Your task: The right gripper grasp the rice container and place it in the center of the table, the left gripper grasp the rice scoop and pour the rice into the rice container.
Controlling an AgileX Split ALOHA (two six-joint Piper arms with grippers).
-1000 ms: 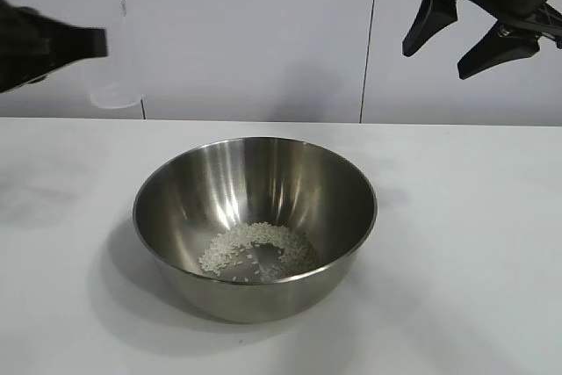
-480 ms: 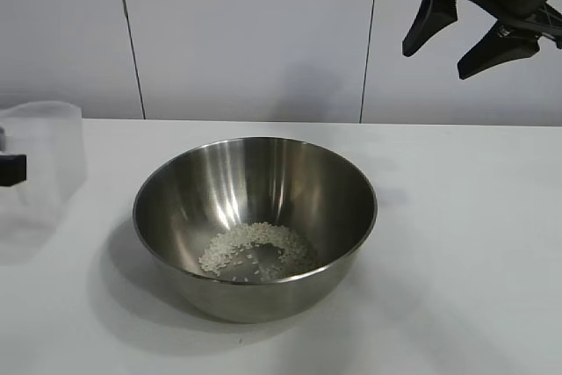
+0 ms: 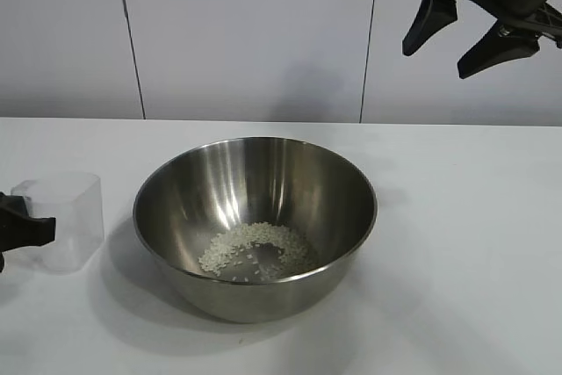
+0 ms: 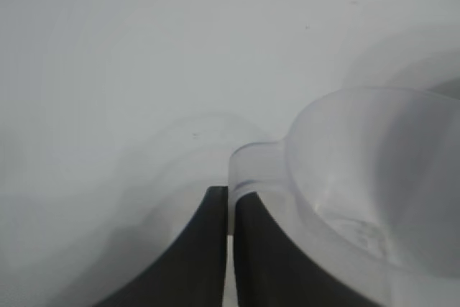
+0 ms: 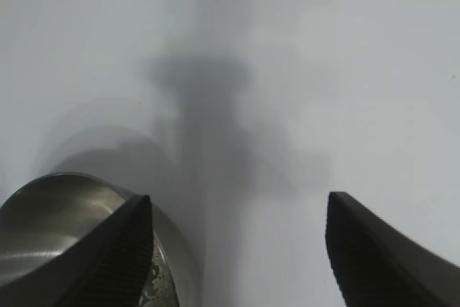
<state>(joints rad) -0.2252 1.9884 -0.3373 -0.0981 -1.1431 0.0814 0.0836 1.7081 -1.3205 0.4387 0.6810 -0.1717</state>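
Sitting mid-desk (image 3: 474,243), the rice container (image 3: 255,221) holds a thin scatter of rice (image 3: 255,248) on its bottom. Just beside the container, on the left arm's side, the rice scoop (image 3: 60,219) stands upright on the desk, apparently empty. The left gripper (image 3: 25,230) has its fingers pinching the scoop's small side handle. High above and behind the container, the right gripper (image 3: 457,37) hangs with fingers spread, holding nothing.

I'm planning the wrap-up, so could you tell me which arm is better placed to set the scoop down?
Left: the left gripper holds the scoop low beside the bowl; the right gripper hangs open, high up.
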